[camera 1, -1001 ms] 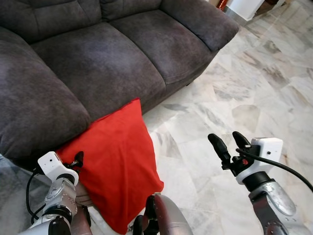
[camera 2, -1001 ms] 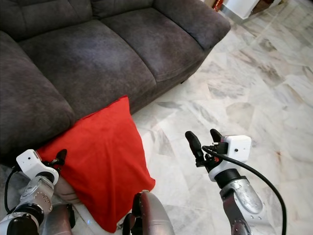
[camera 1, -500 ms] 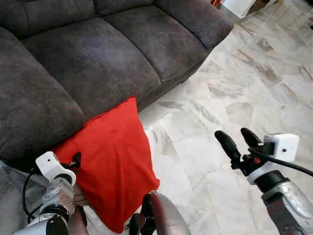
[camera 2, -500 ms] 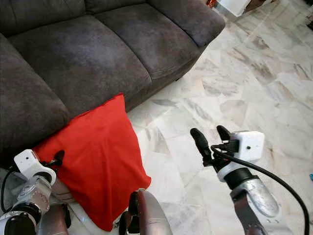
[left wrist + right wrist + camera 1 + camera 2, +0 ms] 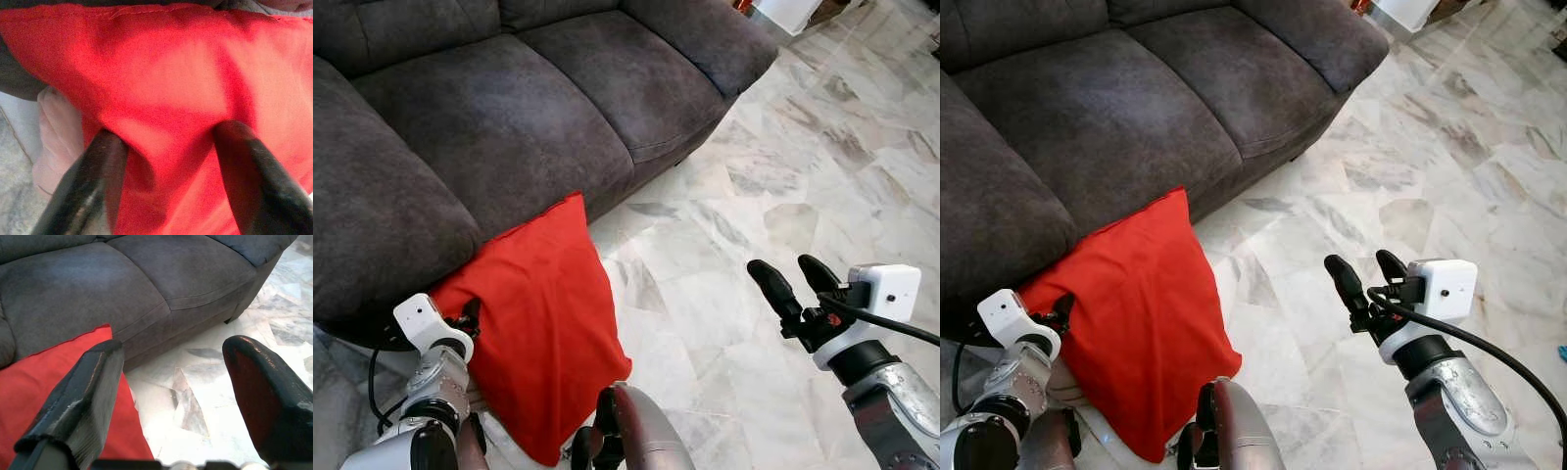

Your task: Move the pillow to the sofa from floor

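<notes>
1. Leaning against the sofa (image 5: 509, 108) front, on the floor: red pillow (image 5: 543, 323).
2. Left gripper (image 5: 166, 166) spread, fingers dimpling the pillow's fabric.
3. Right gripper (image 5: 793, 284) spread, well off the pillow.
4. Probably light, soft; pinch a gathered edge.

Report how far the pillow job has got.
Done: nothing placed yet. The pillow leans on the floor against the sofa front, not on a seat.

In hand: the left tool has its open fingers pressed into the red fabric, which bulges between them. The right tool hangs open over the floor, apart from the pillow.

Left: close the grip, lift, and set it on a seat cushion.
</notes>
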Controlling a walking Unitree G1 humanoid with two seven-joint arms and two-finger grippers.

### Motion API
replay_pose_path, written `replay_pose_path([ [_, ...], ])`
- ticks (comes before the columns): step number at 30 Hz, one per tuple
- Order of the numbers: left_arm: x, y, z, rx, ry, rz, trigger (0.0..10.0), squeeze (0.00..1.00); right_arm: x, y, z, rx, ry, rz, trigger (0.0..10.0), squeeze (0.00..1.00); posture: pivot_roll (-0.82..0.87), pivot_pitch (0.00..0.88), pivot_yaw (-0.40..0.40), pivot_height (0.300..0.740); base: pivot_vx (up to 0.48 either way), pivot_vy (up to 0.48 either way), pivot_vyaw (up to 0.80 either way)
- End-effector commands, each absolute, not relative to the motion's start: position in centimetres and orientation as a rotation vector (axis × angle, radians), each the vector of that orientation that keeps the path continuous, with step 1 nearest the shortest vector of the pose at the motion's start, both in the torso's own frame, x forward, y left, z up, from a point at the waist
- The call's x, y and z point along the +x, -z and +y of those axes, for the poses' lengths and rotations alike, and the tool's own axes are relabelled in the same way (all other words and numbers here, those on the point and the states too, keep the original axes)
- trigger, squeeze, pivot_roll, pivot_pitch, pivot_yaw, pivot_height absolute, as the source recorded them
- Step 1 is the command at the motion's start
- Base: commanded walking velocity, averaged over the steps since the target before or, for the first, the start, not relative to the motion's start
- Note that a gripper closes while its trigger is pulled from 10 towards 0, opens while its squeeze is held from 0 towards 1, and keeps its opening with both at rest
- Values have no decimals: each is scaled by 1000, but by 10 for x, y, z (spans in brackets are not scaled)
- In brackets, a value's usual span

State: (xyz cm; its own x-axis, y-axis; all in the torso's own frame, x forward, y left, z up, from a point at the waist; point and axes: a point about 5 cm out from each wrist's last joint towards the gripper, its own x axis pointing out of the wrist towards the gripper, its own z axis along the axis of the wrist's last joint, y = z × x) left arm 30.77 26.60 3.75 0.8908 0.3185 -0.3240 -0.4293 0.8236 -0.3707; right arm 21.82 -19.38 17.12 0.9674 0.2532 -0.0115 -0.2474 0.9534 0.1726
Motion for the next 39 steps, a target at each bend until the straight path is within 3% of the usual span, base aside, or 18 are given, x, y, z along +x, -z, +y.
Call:
replay_pose_path([
  [1, 302, -23, 253, -481, -379, 323, 0, 0, 215, -175, -203, 147, -217, 37, 10000, 0, -260, 260, -388, 630, 0, 0, 0],
  [39, 298, -18, 246, -444, -323, 338, 0, 0, 215, -159, -199, 195, -202, 93, 10000, 0, -227, 271, -371, 630, 0, 0, 0],
])
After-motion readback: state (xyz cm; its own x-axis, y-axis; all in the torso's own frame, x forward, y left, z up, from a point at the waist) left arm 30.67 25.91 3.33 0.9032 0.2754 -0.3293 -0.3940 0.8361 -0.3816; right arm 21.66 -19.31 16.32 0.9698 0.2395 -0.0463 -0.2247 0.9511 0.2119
